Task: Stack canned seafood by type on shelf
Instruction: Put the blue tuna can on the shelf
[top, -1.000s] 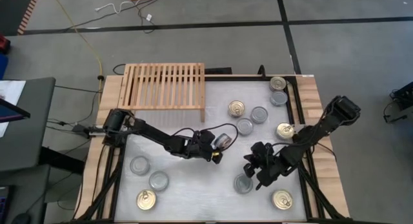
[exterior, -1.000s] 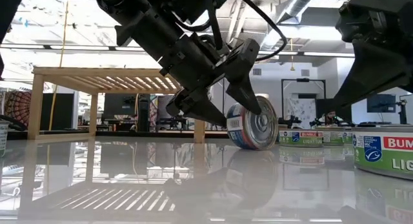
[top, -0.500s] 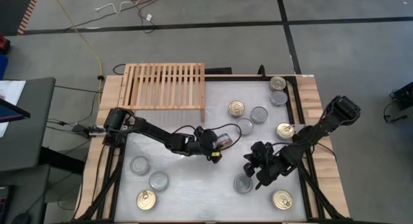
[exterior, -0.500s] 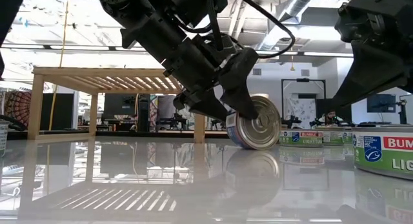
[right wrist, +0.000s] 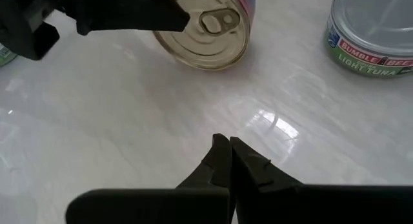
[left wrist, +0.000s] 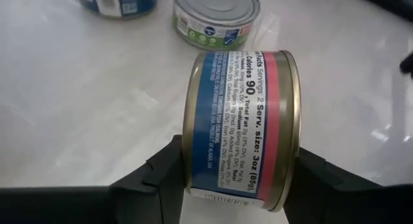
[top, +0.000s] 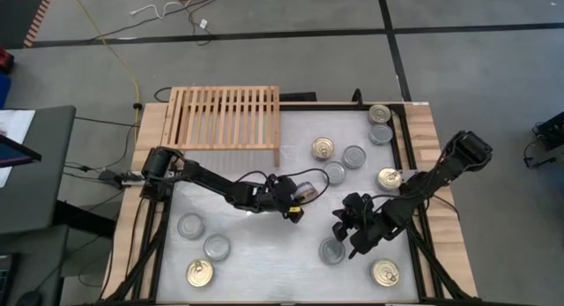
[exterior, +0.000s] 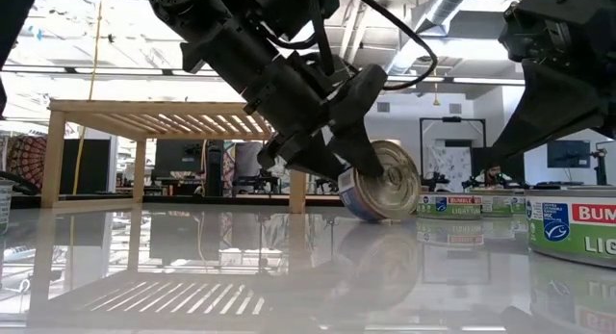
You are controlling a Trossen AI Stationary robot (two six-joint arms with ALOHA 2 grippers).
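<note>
- Left wrist view, lower centre: my left claw [left wrist: 235, 185] clamps a can [left wrist: 242, 127] with a blue and pink label, held on its edge.
- Low view, centre: that can [exterior: 383, 183] is tilted, its lower rim at the white table [exterior: 192, 276].
- High view, lower right: my right claw [top: 338, 227] is pinched together on nothing, beside a silver-topped tin [top: 332, 250].
- High view, upper left: the shelf [top: 222, 117] sits bare at the table's edge.

Bright overhead light, glare on glossy tabletop [exterior: 192, 276]
</note>
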